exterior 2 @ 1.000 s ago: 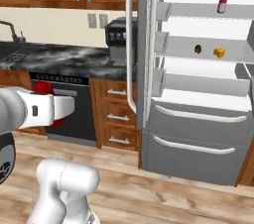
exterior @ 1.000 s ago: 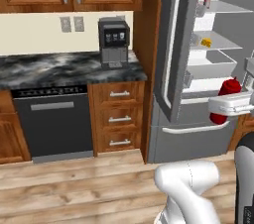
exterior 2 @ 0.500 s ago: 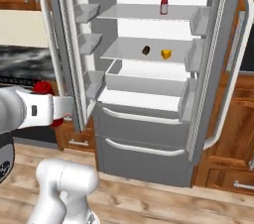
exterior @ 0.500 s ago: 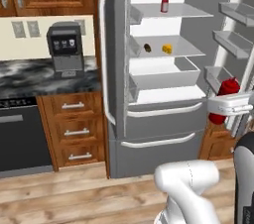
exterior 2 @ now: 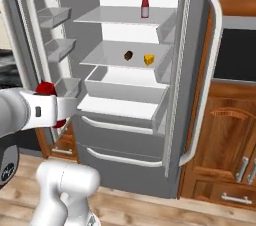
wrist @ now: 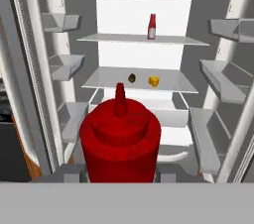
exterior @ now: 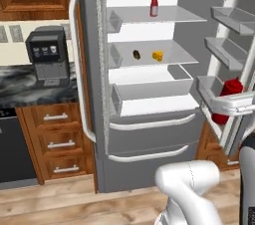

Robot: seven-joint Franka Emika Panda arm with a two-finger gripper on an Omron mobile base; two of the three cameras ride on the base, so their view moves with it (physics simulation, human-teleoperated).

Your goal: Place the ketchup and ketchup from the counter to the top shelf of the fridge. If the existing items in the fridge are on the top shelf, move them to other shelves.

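The all-red ketchup bottle point(wrist: 120, 139), pointed nozzle upward, is sitting upright in the claw point(wrist: 119, 176), which is clamping its sides, out before the open fridge point(wrist: 144, 15). The smaller labelled ketchup point(wrist: 152, 26) is standing on the fridge's top shelf point(wrist: 124, 39).

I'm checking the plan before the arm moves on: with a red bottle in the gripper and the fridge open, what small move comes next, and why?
Probably raise the all-red ketchup toward the top shelf. The gripper holds it upright, low before the open fridge, well below that shelf. The other ketchup stands there right of middle, leaving bare space to its left; the cheese and brown lump lie one shelf down.
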